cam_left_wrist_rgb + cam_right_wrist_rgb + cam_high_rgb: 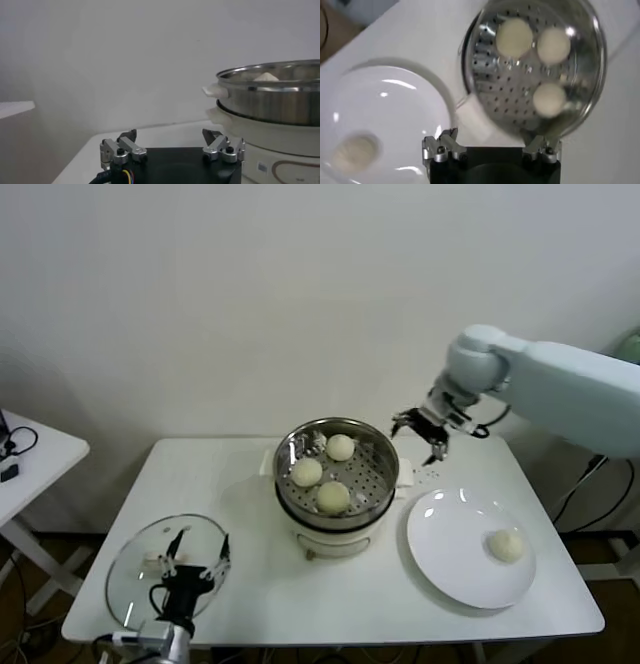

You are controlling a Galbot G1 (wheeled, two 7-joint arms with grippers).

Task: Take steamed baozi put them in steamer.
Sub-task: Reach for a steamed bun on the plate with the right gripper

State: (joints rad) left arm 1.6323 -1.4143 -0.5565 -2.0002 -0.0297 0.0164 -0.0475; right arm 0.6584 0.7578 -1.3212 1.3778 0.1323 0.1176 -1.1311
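The steel steamer stands on its white cooker base at the table's middle and holds three baozi. They also show in the right wrist view, inside the steamer. A fourth baozi lies on the white plate to the right; it also shows in the right wrist view. My right gripper is open and empty, raised just right of the steamer's rim, between steamer and plate. My left gripper is open and empty, low at the front left over the glass lid.
A round glass lid lies at the table's front left under my left gripper. A second white table stands at the far left. In the left wrist view the steamer sits on the cooker base.
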